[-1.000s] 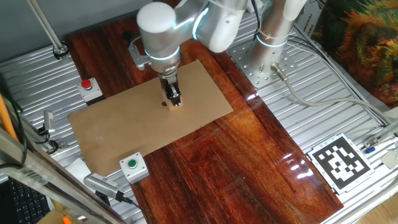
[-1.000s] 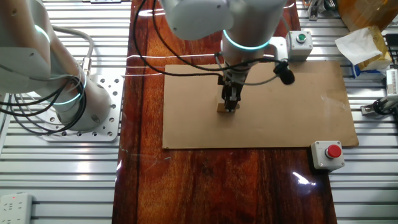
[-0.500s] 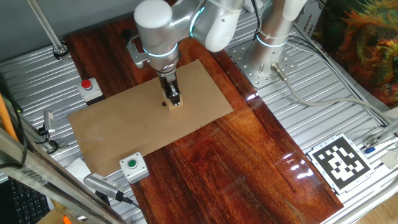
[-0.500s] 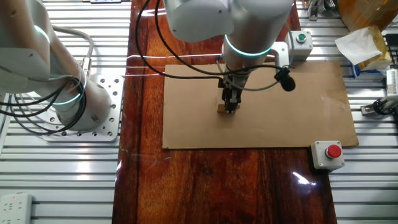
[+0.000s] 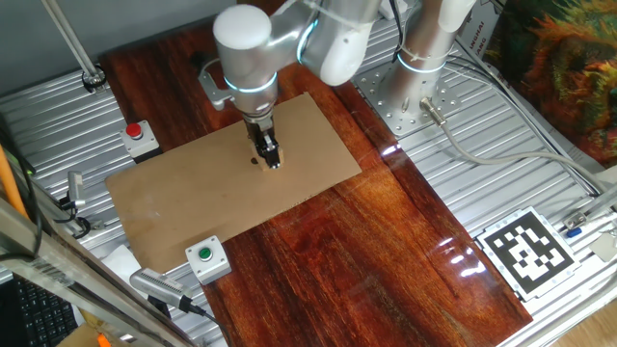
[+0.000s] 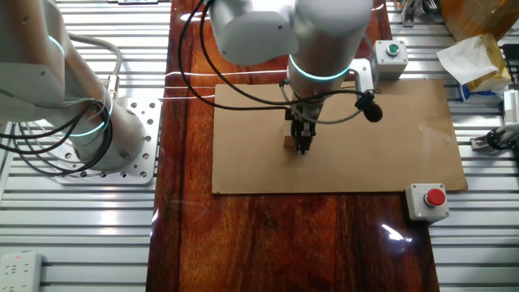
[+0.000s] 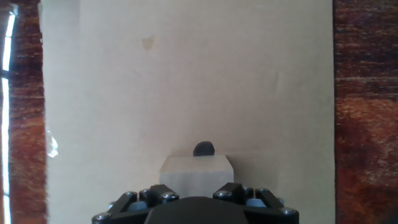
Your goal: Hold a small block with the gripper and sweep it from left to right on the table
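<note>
The small block [image 7: 196, 174], a light tan wooden cube, sits on the tan board [image 5: 193, 202] of the reddish-brown table [image 5: 328, 260]. It touches the board's black dot [image 7: 203, 149]. My gripper [image 5: 272, 158] points straight down with its black fingers on either side of the block, shut on it. In the one fixed view the block [image 5: 275, 164] peeks out at the fingertips. In the other fixed view the block [image 6: 289, 143] shows just left of the gripper [image 6: 302, 146]. In the hand view the gripper [image 7: 194, 191] fills the bottom edge.
A white box with a red button [image 5: 141, 136] and one with a green button [image 5: 205, 258] stand at the board's edges. My own white arm's column [image 5: 424, 48] stands on a silver plate at the back. Ribbed metal surrounds the table.
The arm has shifted slightly, and the gripper tip has moved slightly down, while the block has stayed put. The grip has not changed.
</note>
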{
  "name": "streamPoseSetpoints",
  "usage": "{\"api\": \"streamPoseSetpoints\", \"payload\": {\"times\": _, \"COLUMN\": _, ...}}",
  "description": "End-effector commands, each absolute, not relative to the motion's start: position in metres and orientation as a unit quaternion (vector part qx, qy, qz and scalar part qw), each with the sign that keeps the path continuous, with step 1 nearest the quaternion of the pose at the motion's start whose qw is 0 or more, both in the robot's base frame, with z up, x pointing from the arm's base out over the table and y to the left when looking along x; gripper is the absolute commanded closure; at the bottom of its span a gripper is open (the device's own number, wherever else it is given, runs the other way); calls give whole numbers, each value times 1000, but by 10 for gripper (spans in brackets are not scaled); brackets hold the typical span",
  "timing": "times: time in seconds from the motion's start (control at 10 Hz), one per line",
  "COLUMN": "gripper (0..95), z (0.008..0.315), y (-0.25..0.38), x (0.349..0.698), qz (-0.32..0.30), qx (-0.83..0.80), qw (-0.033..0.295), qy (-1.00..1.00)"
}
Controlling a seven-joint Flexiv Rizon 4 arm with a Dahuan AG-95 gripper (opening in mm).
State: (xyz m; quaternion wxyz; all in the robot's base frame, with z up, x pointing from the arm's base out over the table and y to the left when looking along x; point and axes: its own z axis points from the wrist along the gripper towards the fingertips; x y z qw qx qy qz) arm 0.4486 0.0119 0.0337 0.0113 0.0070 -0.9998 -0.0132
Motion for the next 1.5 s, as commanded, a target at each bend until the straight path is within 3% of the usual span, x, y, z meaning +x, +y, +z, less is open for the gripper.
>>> {"api": "streamPoseSetpoints", "payload": {"times": 0.1, "gripper": 190, "z": 41, "y": 10, "x": 447, "qz": -8, "qx": 9, "qw": 9, "qy": -1000}}
{"api": "streamPoseSetpoints", "payload": {"times": 0.2, "gripper": 0, "z": 45, "y": 10, "x": 448, "qz": -8, "qx": 9, "qw": 10, "qy": -1000}}
{"api": "streamPoseSetpoints", "payload": {"times": 0.8, "gripper": 0, "z": 89, "y": 8, "x": 463, "qz": -10, "qx": 13, "qw": 9, "qy": -1000}}
{"api": "streamPoseSetpoints", "payload": {"times": 0.9, "gripper": 190, "z": 98, "y": 6, "x": 472, "qz": -9, "qx": 13, "qw": 9, "qy": -1000}}
{"api": "streamPoseSetpoints", "payload": {"times": 1.3, "gripper": 190, "z": 117, "y": 4, "x": 499, "qz": -8, "qx": 8, "qw": 9, "qy": -1000}}
{"api": "streamPoseSetpoints", "payload": {"times": 1.4, "gripper": 380, "z": 126, "y": 2, "x": 523, "qz": -7, "qx": 9, "qw": 8, "qy": -1000}}
{"api": "streamPoseSetpoints", "payload": {"times": 1.5, "gripper": 380, "z": 133, "y": 1, "x": 540, "qz": -7, "qx": 6, "qw": 9, "qy": -1000}}
